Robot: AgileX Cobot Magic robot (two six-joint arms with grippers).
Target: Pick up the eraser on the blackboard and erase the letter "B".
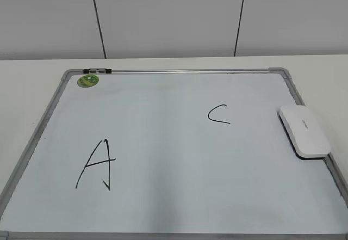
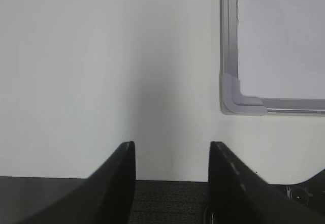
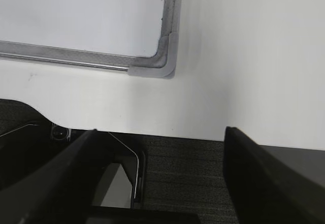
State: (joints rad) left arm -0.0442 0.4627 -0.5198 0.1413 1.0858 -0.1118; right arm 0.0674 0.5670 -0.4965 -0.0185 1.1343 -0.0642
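Observation:
The blackboard (image 1: 179,72), white with a grey frame, lies flat on the white table. The white eraser (image 1: 304,131) rests on its right edge, over the frame. No letter "B" shows on the board; only a black "A" (image 1: 98,165) and a "C" (image 1: 218,115) are drawn. Neither gripper is in the exterior view. My left gripper (image 2: 172,148) is open and empty over the table's front edge, beside the board's corner piece (image 2: 233,99). My right gripper (image 3: 160,132) is open and empty near the board's other front corner (image 3: 163,64).
A small round green magnet (image 1: 88,80) sits at the board's far left corner, next to a dark clip (image 1: 98,71) on the top frame. A grey wall stands behind the table. Dark floor and part of the robot base show below the table edge in the right wrist view.

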